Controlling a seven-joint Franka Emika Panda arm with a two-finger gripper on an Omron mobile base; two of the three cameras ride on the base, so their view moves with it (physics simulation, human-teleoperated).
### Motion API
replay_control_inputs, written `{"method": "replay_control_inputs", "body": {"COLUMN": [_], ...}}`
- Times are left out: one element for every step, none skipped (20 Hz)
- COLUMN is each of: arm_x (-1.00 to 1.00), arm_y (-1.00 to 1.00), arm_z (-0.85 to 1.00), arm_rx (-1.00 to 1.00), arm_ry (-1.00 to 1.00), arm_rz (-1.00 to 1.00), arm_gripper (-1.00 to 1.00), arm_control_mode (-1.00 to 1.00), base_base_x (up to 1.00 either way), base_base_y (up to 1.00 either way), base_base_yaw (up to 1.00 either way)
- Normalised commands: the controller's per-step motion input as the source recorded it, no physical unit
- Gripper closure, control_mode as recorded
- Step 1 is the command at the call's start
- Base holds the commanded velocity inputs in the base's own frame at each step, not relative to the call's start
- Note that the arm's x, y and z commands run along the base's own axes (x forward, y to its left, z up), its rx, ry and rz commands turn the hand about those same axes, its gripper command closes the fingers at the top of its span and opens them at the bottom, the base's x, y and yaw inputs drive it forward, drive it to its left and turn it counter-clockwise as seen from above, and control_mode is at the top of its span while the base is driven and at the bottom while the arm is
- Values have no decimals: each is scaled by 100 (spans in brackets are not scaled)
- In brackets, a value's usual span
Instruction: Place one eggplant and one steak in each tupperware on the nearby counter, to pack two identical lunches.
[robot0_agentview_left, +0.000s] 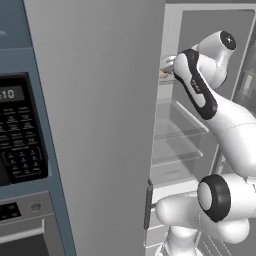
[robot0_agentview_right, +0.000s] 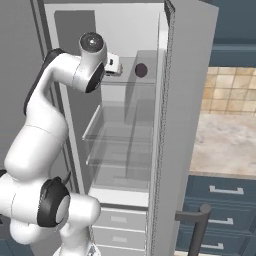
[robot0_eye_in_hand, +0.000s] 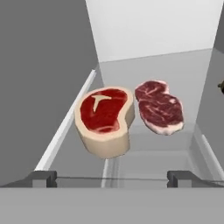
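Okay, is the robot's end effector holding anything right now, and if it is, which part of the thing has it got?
Nothing is held. The end effector is open, its fingertips wide apart and bare, short of the two steaks on the fridge shelf.

At the right edge of the hand view, a small dark thing is cut off by the frame, too little of it to name. In the left base view, the arm hides most of the pale items on the fridge's upper shelf. In the right base view, the open fridge door covers the left part of the bench.
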Motion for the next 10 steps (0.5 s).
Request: {"method": "replay_control_inputs", "body": {"arm_x": [47,74,50,49,56,64,58,38,1,0], "arm_y": [0,-21,-7,0,0,0,0,2,18,29], "arm_z": [0,0,0,0,0,0,0,-5,-14,-12], "arm_rx": [-3,0,0,0,0,0,0,0,0,0], "arm_ry": [0,0,0,3,4,5,7,13,13,12], "arm_rz": [0,0,0,0,0,0,0,0,6,12], "arm_gripper": [-100,-100,-100,-100,-100,-100,-100,-100,-100,-100], "arm_control_mode": [-100,-100,-100,-100,-100,-100,-100,-100,-100,-100], "base_base_x": [0,0,0,0,0,0,0,0,0,0], "base_base_y": [0,0,0,0,0,0,0,0,0,0], "base_base_yaw": [0,0,0,0,0,0,0,0,0,0]}}
